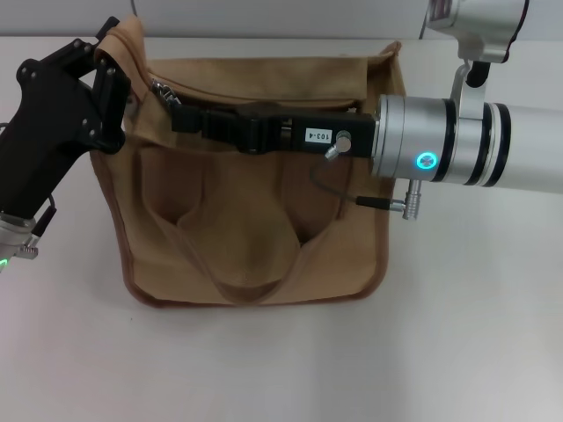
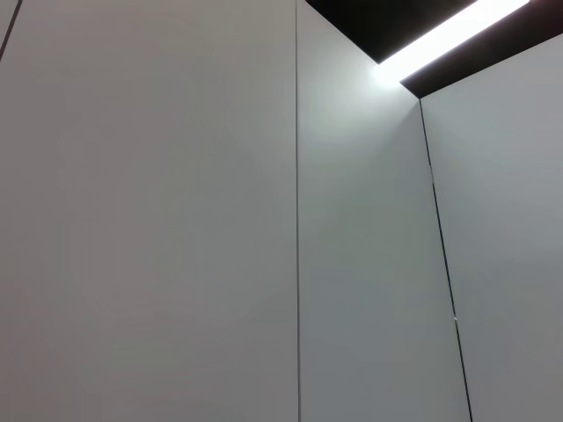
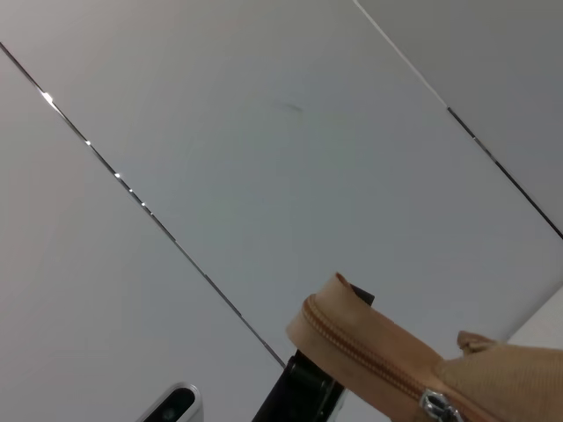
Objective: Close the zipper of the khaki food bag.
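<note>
The khaki food bag (image 1: 255,229) stands on the white table, its front pockets and a looped handle facing me. My left gripper (image 1: 104,61) is shut on the bag's top left corner and holds it up. My right gripper (image 1: 176,117) reaches from the right along the top panel, its narrow closed fingers ending at the silver pull tab (image 1: 163,90) near the left end. The right wrist view shows the zipper (image 3: 361,356) running along the bag's end, and the pull tab (image 3: 435,406) at the frame's edge. The rest of the zipper is hidden under the right arm.
The white table (image 1: 457,334) extends around the bag. The right arm's silver wrist (image 1: 440,141) and a thin cable (image 1: 330,189) hang over the bag's right side. The left wrist view shows only grey wall panels (image 2: 176,220) and a ceiling light (image 2: 449,35).
</note>
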`<state>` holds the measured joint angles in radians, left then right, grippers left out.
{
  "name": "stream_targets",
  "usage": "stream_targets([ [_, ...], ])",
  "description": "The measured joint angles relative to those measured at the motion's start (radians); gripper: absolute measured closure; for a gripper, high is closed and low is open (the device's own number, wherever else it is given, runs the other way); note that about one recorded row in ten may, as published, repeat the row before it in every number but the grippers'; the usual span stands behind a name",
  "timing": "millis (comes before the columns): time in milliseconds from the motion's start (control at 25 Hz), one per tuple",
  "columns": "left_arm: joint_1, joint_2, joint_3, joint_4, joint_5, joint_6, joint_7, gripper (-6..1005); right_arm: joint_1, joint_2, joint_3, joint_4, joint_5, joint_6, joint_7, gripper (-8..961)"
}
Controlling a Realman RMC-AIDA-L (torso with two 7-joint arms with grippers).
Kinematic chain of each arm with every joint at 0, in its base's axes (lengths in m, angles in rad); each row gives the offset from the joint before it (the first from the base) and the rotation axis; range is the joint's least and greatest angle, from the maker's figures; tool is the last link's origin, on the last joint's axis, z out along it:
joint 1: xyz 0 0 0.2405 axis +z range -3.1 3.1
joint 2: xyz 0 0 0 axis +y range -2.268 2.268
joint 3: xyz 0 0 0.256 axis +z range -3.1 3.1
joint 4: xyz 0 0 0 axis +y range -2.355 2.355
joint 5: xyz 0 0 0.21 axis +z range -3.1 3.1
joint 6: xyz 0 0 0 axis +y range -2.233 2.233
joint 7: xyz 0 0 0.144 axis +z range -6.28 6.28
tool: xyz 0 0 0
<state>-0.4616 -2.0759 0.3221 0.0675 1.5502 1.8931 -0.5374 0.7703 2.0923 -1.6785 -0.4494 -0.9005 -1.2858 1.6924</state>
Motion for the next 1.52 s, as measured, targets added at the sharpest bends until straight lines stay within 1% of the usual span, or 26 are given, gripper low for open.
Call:
stream_targets([
  [80,0.002,0.000,0.000,0.000,0.000,0.001,0.000,967,-0.002,0.000,0.000,0.000,0.000,0.000,0.000,955],
  [400,0.010,0.000,-0.002,0.000,-0.001,0.008,0.001,966,-0.024,-0.003,0.002,-0.004,0.000,-0.008,-0.012,918],
  [560,0.010,-0.001,-0.002,0.000,-0.001,0.011,0.001,966,-0.062,-0.001,0.001,-0.011,0.019,-0.047,-0.149,899],
  [720,0.010,-0.001,-0.002,0.000,-0.001,0.014,0.000,966,-0.106,-0.001,-0.007,-0.012,0.068,-0.056,-0.298,880],
  [960,0.005,-0.002,0.001,0.000,-0.001,0.015,-0.002,966,-0.097,0.000,-0.008,-0.012,0.069,-0.048,-0.314,852],
  [1120,0.002,-0.003,0.003,0.000,-0.001,0.020,-0.003,965,-0.074,0.000,-0.020,-0.013,0.069,-0.017,-0.310,670],
  [1280,0.001,-0.003,0.001,0.000,-0.001,0.025,-0.003,965,-0.073,0.000,-0.021,-0.014,0.070,-0.003,-0.307,448],
  [1440,0.000,-0.003,-0.001,0.000,-0.001,0.028,-0.004,965,-0.064,0.000,-0.021,-0.014,0.068,0.011,-0.279,380],
  [1520,-0.003,-0.003,0.000,0.000,-0.001,0.029,-0.004,965,-0.054,0.000,-0.022,-0.014,0.065,0.011,-0.266,381],
])
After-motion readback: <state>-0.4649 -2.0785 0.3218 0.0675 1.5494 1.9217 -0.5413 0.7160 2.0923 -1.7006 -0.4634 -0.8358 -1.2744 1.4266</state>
